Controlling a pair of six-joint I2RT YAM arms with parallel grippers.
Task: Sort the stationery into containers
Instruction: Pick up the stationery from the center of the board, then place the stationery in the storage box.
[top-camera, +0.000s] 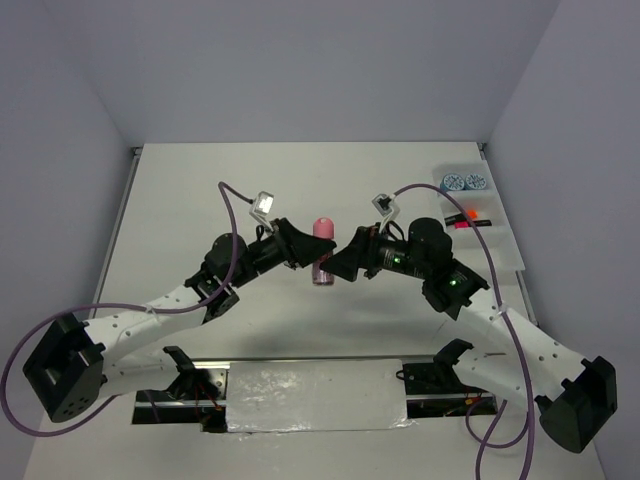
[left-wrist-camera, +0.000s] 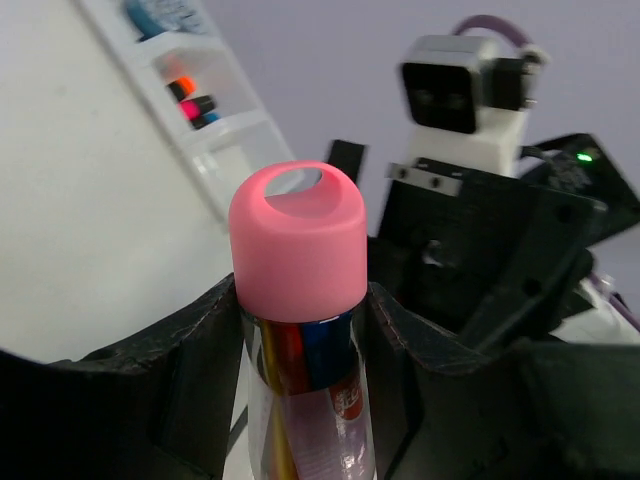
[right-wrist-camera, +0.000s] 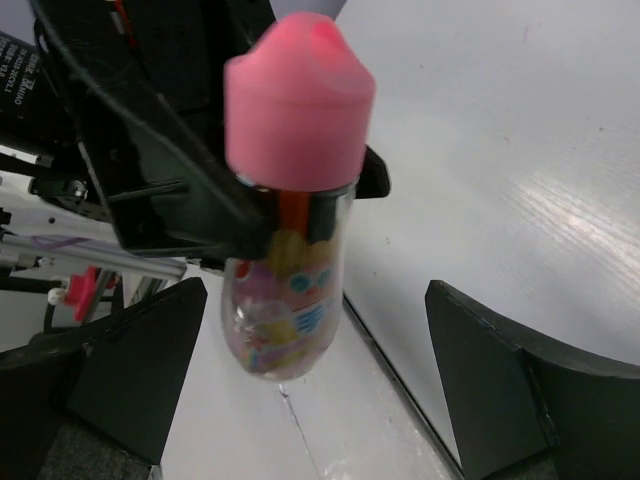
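A white table (top-camera: 300, 180) between pale walls is seen from above. Clear trays (top-camera: 505, 250) at its right edge hold two blue-and-white round items (top-camera: 463, 182) and highlighters (top-camera: 466, 218). Both arms are bent inward over the middle.

In the left wrist view, a pink-capped tube (left-wrist-camera: 298, 260) is clamped upright in the left gripper (left-wrist-camera: 300, 340).

In the right wrist view, the right gripper (right-wrist-camera: 312, 295) is spread wide, and the tube is not touched.

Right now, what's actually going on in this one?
The left end effector is shut on a pink-capped clear tube, holding it upright at mid-table. The right end effector faces it, open, not gripping. The trays at the far right hold two round blue-and-white items and some highlighters.
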